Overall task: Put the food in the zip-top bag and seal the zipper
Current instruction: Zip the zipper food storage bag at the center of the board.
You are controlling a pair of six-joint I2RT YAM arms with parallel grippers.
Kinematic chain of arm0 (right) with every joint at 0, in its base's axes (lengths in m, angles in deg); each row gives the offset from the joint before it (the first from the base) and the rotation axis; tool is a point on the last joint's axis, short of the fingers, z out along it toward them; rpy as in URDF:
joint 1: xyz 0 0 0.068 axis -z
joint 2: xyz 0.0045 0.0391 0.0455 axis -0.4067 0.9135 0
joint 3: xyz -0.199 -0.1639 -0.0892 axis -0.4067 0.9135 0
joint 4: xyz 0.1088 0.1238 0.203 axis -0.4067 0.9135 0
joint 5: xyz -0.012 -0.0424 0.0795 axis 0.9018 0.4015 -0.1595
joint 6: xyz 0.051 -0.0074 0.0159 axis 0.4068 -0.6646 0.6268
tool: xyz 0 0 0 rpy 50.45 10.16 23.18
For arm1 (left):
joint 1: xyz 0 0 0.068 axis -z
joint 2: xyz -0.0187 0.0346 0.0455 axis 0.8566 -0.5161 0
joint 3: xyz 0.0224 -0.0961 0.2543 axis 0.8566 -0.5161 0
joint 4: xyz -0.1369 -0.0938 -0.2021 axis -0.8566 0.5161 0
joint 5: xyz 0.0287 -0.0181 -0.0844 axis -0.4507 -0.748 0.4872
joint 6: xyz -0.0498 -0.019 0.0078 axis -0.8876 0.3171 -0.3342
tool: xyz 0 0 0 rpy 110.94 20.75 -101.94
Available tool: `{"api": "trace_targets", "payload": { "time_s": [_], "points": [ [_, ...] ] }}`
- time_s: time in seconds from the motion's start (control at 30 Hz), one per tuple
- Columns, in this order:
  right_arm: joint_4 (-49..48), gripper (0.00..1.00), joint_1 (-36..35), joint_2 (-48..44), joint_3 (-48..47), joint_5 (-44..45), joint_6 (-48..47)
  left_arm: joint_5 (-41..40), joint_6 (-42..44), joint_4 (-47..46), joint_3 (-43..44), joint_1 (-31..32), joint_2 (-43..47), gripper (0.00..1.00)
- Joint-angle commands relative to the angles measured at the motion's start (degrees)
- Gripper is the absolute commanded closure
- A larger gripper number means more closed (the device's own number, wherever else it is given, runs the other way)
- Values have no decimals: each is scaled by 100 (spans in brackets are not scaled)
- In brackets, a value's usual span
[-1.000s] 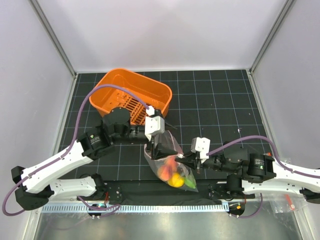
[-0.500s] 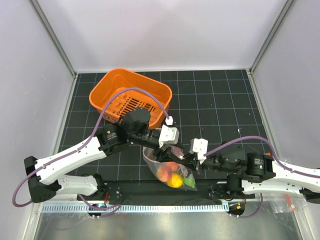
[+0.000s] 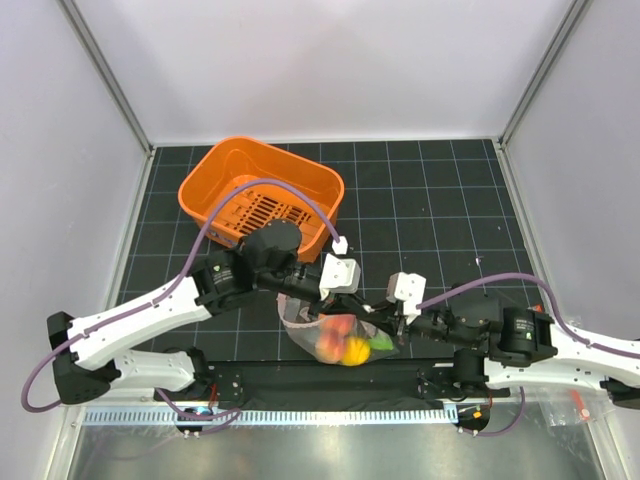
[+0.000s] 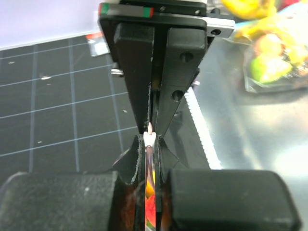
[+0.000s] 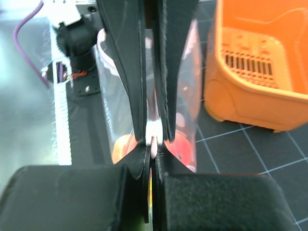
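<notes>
The clear zip-top bag (image 3: 305, 325) hangs low over the table's near edge. The food shows inside it: a peach-orange ball (image 3: 336, 328), a yellow-orange fruit (image 3: 355, 350) and a green piece (image 3: 381, 343). Both grippers meet nose to nose at the bag's mouth. My left gripper (image 3: 356, 304) (image 4: 150, 143) is shut on the pink zipper (image 4: 150, 128), with coloured food showing through the film between its pads. My right gripper (image 3: 381, 318) (image 5: 153, 144) is shut on the same zipper (image 5: 153, 150). Orange food (image 5: 121, 146) glows behind the right gripper's fingers.
The orange basket (image 3: 262, 188) (image 5: 262, 72) stands behind the left arm at the back left of the black grid mat (image 3: 440, 200). A white toothed rail (image 3: 330, 415) and a metal sheet (image 4: 250, 130) run along the near edge.
The left arm swung from the bag's left side to its mouth. Its jaws closed on the zipper beside the right gripper. The bag's bottom swung back from the near edge. The right gripper kept its grip.
</notes>
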Motion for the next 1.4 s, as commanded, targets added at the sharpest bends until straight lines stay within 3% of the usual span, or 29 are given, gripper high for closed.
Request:
{"api": "trace_targets", "payload": {
  "time_s": [0.0, 0.27, 0.5, 0.67, 0.7, 0.73, 0.83, 1.13, 1.37],
  "points": [
    [-815, 99, -30, -484, 6, 449, 53, -891, -186, -88, 49, -3, 273, 100],
    [-1105, 99, -30, -1494, 375, 1275, 71, -2113, -380, -405, -329, -3, 642, 100],
    [-1150, 99, -30, -1741, 472, 2206, 124, -3018, -555, -414, -391, -3, 748, 100],
    [-1194, 98, -30, -1689, 490, 2709, 212, -3205, -608, -387, -400, -3, 652, 100],
    [-1202, 93, -30, -1654, 498, 2683, 212, -3213, -608, -379, -400, -3, 625, 100],
    [-1211, 73, -30, -1567, 507, 2648, 212, -3205, -617, -387, -382, -3, 581, 100],
    [-1212, 41, -30, -1234, 464, 2342, 177, -3161, -608, -353, -347, -3, 476, 100],
    [-808, 25, -30, -275, -63, 1532, -191, -2854, -442, -212, -373, -3, 546, 100],
    [-736, 26, -30, 543, -363, 1918, -465, -2186, -327, 113, -224, -3, 379, 100]
  ]
}}
